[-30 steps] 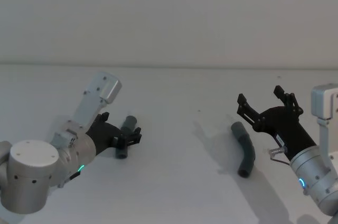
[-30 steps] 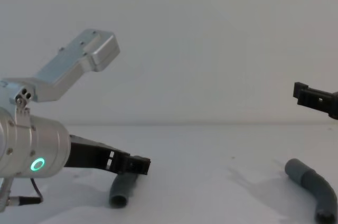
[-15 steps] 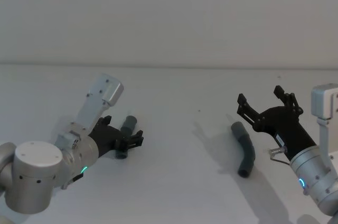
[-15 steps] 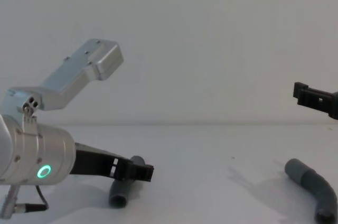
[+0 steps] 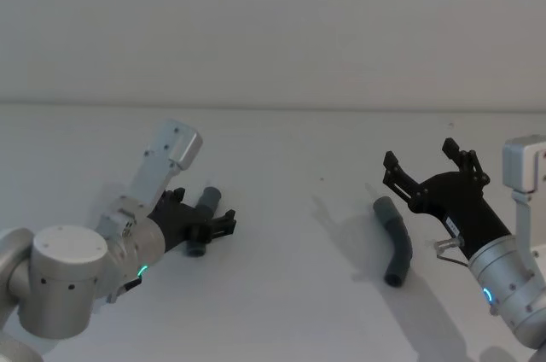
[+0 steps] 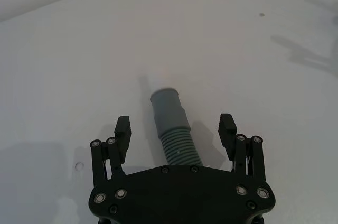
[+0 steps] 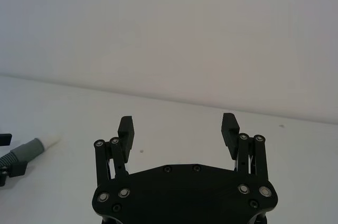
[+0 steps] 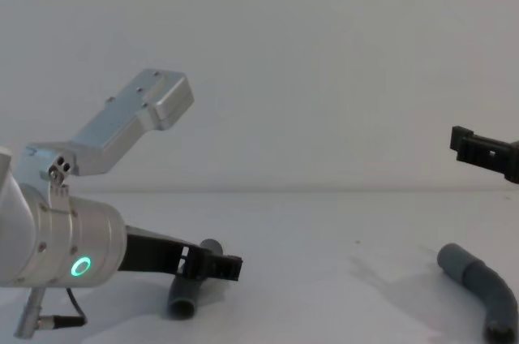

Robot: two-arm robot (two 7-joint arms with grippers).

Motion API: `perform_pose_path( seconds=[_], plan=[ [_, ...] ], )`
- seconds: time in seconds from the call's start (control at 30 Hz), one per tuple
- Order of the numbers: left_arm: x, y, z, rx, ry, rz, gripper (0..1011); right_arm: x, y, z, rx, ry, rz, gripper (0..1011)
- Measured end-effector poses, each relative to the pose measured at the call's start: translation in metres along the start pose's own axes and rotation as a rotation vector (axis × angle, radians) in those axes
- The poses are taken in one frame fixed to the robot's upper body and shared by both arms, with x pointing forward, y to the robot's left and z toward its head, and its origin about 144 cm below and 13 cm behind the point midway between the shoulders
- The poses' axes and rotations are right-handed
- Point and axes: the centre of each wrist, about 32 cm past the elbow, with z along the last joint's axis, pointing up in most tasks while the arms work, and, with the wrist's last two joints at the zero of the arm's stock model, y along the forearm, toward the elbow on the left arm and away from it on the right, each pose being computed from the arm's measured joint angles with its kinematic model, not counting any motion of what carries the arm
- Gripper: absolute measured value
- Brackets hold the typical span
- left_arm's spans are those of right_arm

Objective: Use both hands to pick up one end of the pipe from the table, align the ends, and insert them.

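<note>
Straddling the left pipe piece [image 6: 173, 129], the left gripper [image 5: 220, 227] is sitting low over the bench [image 5: 290, 294] on the near left, jaws spread wide with one finger on each side of the ribbed middle and neither one touching it. That piece is lying flat, its smooth cuff [image 6: 165, 101] pointing away beyond the fingertips. Over on the right, the right gripper [image 5: 420, 155] is hovering well above the bench, jaws released and holding nothing, with the right pipe piece [image 5: 397, 242] lying just beside it on its left, bent and untouched.

So we are looking at the pick-up step, and only on the left side. My read: the next move is calling for the left jaws to clench on the ribbed section without rolling the piece, and for the right gripper to stay where it is.

Plenty is hard to read here. The left gripper's body is covering the near end of its piece in the left wrist view. The chest view is cutting off most of the right gripper. A white tip [image 7: 46, 143] is peeking in far off in the right wrist view, and I cannot say for sure which piece it belongs to.
</note>
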Motion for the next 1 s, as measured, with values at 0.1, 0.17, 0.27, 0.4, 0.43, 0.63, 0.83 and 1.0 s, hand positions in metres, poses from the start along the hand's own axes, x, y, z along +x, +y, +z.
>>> perform_pose_path(
  seconds=[0.1,0.17,0.27,0.4,0.43,0.63,0.83,1.0],
  plan=[
    [0.0,-0.002,0.0,-0.001,0.006,-0.003,1001,0.0,0.0,0.0,0.0,0.0,0.0,1003],
    [0.001,-0.005,0.0,0.0,0.013,-0.006,1001,0.0,0.0,0.0,0.0,0.0,0.0,1003],
    [0.002,-0.007,0.0,0.002,0.023,-0.011,1001,0.0,0.0,0.0,0.0,0.0,0.0,1003],
    [0.003,-0.011,0.0,0.006,0.036,-0.019,1001,0.0,0.0,0.0,0.0,0.0,0.0,1003],
    [0.003,-0.012,0.0,0.007,0.039,-0.02,1001,0.0,0.0,0.0,0.0,0.0,0.0,1003],
    [0.003,-0.017,0.002,0.01,0.056,-0.029,1001,0.0,0.0,0.0,0.0,0.0,0.0,1003],
    [0.004,-0.02,0.003,0.017,0.064,-0.033,1001,0.0,0.0,0.0,0.0,0.0,0.0,1003],
    [0.004,-0.021,0.004,0.02,0.068,-0.035,998,0.0,0.0,0.0,0.0,0.0,0.0,1003]
  ],
)
